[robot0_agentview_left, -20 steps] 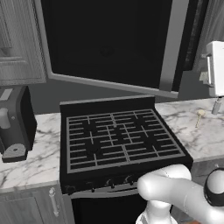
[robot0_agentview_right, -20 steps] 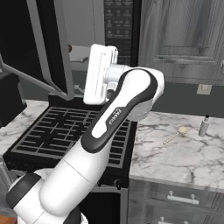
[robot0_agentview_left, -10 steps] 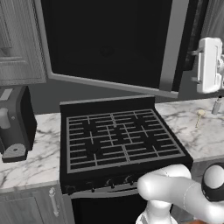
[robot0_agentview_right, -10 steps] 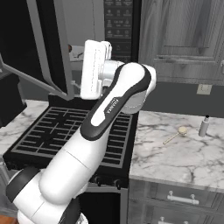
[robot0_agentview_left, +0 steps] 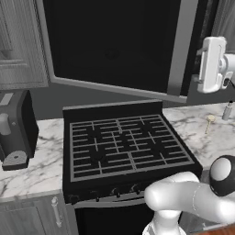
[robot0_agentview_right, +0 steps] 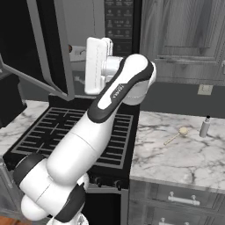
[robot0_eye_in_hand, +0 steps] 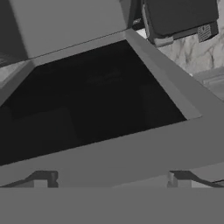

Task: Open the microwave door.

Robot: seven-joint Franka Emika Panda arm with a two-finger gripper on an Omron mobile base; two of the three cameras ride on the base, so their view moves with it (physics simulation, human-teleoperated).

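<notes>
Kitchen, marble counter [robot0_agentview_right: 184, 151] | microwave door [robot0_agentview_left: 114, 43] swung open | jaws wide, empty | no legible writing

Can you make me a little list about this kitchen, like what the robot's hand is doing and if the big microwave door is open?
microwave door: swung open, its big black glass panel hanging out over the stove
microwave: up above the stove, dark button panel showing
tool: open, holding nothing, up beside the free edge of the door
stove: black, grates bare, right under the door
coffee machine: black, on the marble counter left of the stove
counter right of stove: a small wooden spoon and a little grey bottle
</notes>
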